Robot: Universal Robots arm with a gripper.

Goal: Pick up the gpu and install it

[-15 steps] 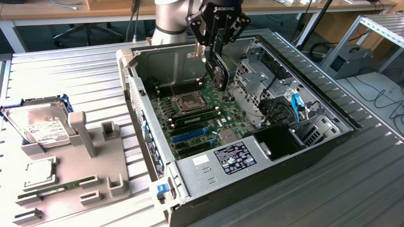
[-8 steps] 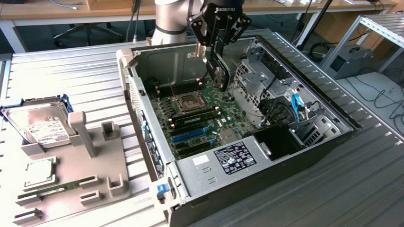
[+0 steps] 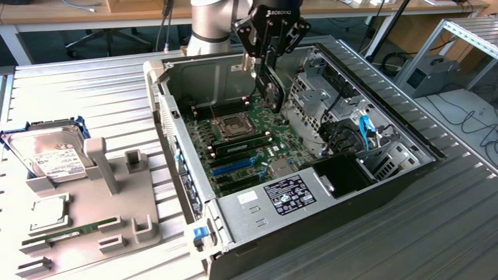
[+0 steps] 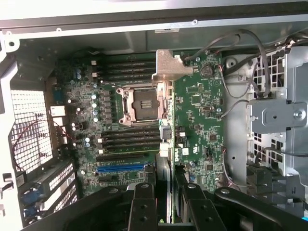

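The gpu [image 3: 271, 87], a slim dark expansion card with a silvery end bracket, hangs on edge over the green motherboard [image 3: 269, 153] inside the open grey metal computer case [image 3: 167, 99], clear of every slot. We see the black two-finger gripper [image 3: 263, 63] pinching its upper end, which we judge leaves the connector edge free. The case lies on its side, so the long blue slot [image 3: 233, 167] faces upward.
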